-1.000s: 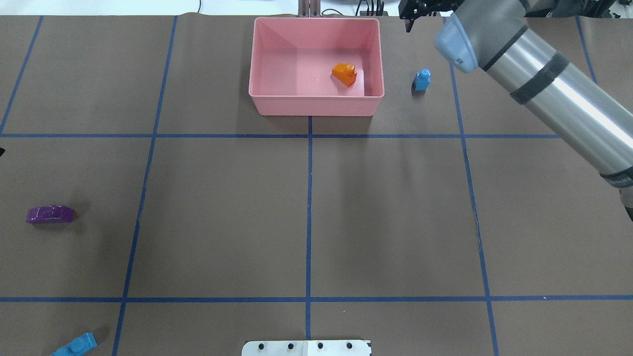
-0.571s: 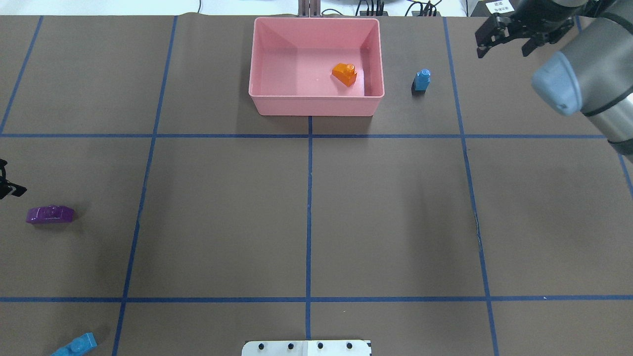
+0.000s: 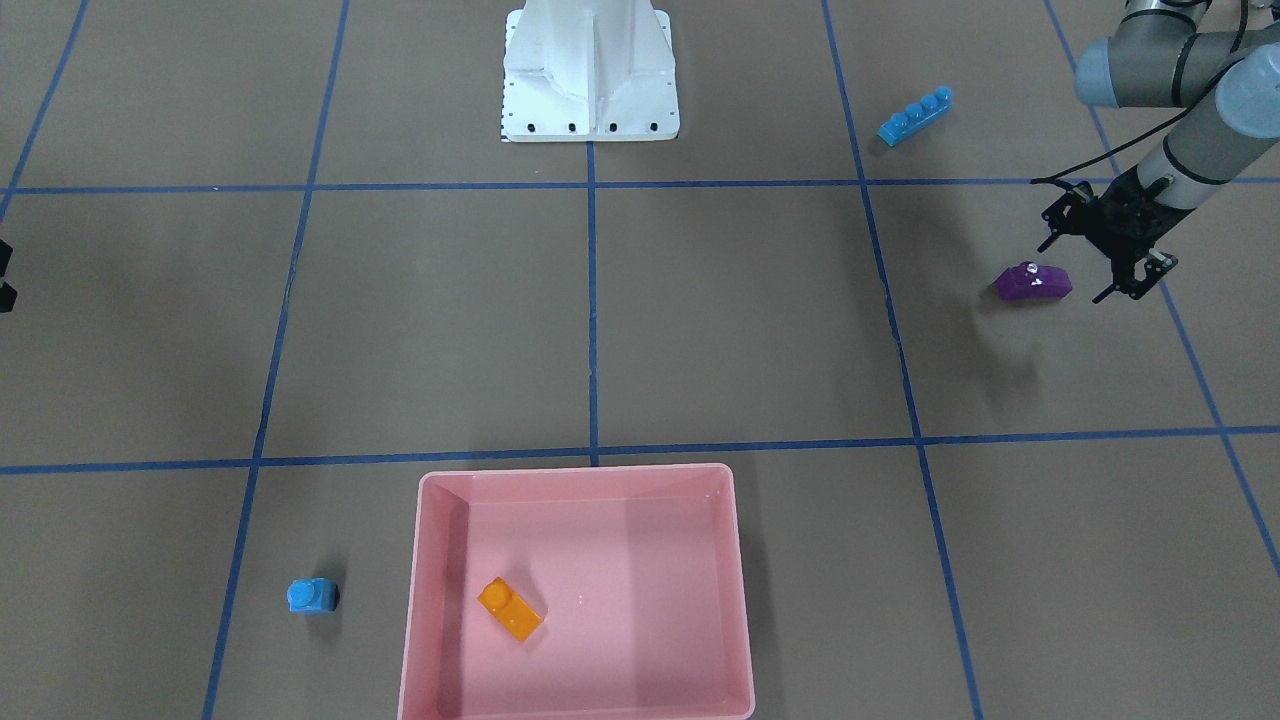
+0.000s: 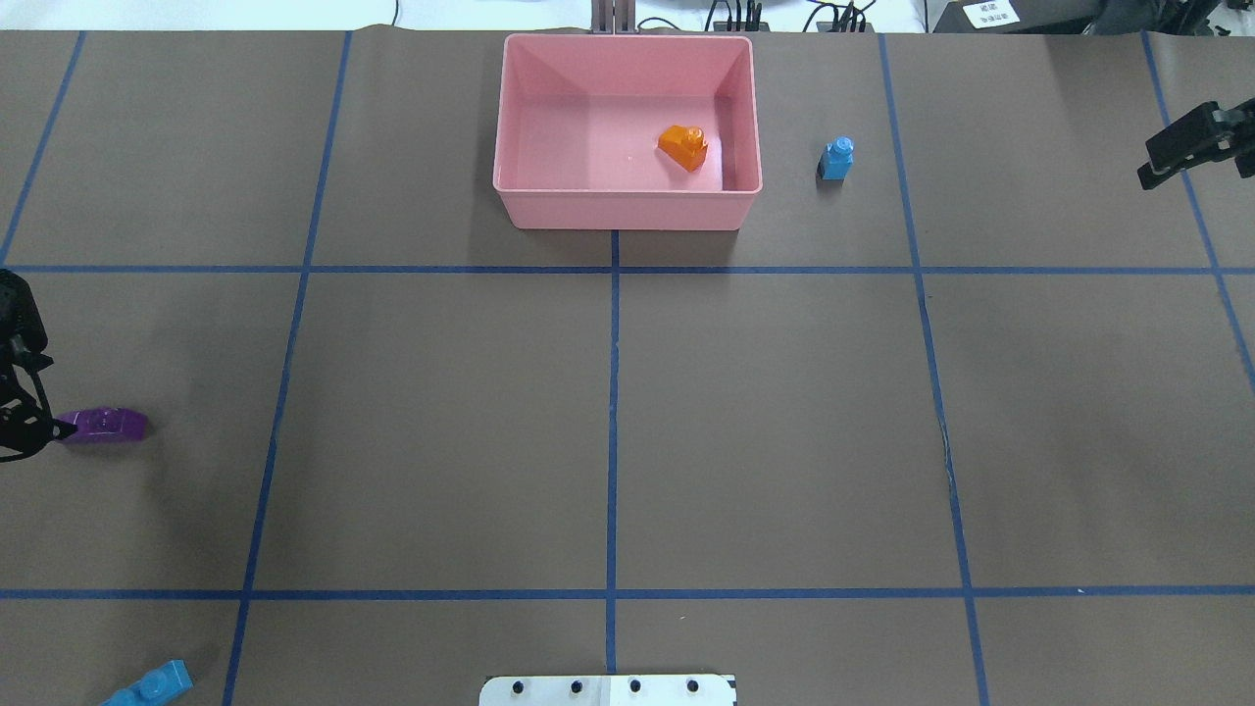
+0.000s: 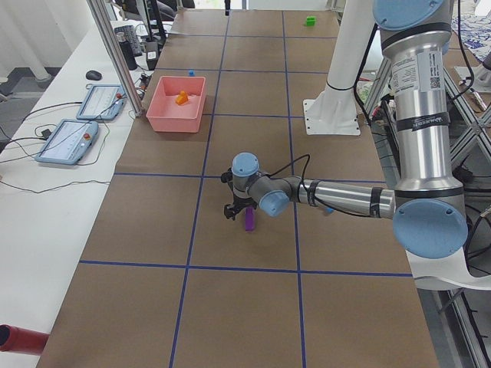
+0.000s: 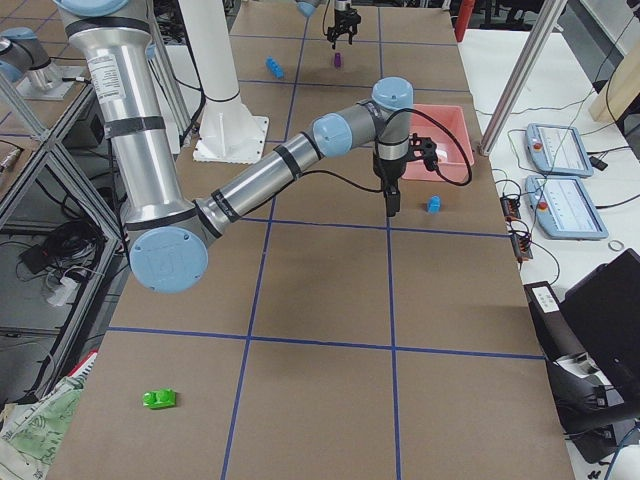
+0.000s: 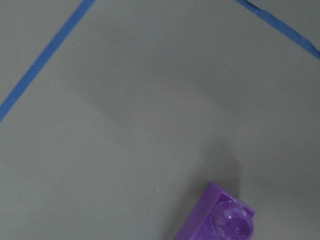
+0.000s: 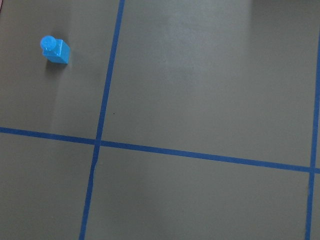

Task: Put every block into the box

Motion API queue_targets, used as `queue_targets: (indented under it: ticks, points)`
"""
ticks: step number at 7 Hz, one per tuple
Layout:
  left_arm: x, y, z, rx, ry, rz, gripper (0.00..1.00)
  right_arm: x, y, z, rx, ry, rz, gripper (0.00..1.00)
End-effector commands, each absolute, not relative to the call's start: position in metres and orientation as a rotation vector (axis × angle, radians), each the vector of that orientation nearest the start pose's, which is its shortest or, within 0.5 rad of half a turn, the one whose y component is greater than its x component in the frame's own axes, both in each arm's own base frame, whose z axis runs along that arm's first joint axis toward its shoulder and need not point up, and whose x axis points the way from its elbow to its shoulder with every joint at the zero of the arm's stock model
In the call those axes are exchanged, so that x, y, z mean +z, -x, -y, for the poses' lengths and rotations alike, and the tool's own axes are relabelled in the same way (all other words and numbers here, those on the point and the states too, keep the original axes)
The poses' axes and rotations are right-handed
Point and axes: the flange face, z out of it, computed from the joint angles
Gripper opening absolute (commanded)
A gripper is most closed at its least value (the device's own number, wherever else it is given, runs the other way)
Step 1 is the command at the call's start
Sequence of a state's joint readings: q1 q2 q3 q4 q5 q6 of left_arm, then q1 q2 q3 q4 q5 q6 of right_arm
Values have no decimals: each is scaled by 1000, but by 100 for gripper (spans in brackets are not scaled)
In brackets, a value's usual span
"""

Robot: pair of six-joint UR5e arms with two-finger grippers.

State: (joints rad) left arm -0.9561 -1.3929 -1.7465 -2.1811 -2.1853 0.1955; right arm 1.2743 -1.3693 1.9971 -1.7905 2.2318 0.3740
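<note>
The pink box [image 4: 627,211] stands at the table's far middle, and the orange block [image 4: 683,146] lies inside it. Just right of the box sits the small blue block [image 4: 836,158]. At the left edge lies the purple block [image 4: 102,425], with my left gripper [image 3: 1087,264] open close beside its outer end, its fingertips still higher than the block. The long blue block [image 4: 149,683] rests at the near left corner. A green block [image 6: 160,398] lies far out on my right. Open and holding nothing, my right gripper [image 4: 1181,147] hangs at the right edge.
The white robot base [image 3: 590,75] stands at the near middle of the table. Blue tape lines split the brown surface into squares. Tablets and cables lie on a side table [image 6: 560,190] beyond the box.
My right arm has swung away from right of the box to the right edge. My left gripper has come in from the left edge and dropped beside the purple block.
</note>
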Motion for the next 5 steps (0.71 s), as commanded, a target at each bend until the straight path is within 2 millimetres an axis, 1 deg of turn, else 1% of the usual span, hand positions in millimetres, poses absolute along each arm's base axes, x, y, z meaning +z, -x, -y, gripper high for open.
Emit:
queue_targets:
  ticks: [1, 2, 5]
  points:
    - [599, -200, 401, 981, -463, -731, 100, 385, 78, 517, -61, -152, 749, 100]
    - [600, -210, 398, 1001, -452, -738, 100, 386, 78, 517, -60, -151, 747, 100]
    - [605, -222, 397, 1022, -439, -736, 100, 388, 78, 517, -59, -148, 748, 100]
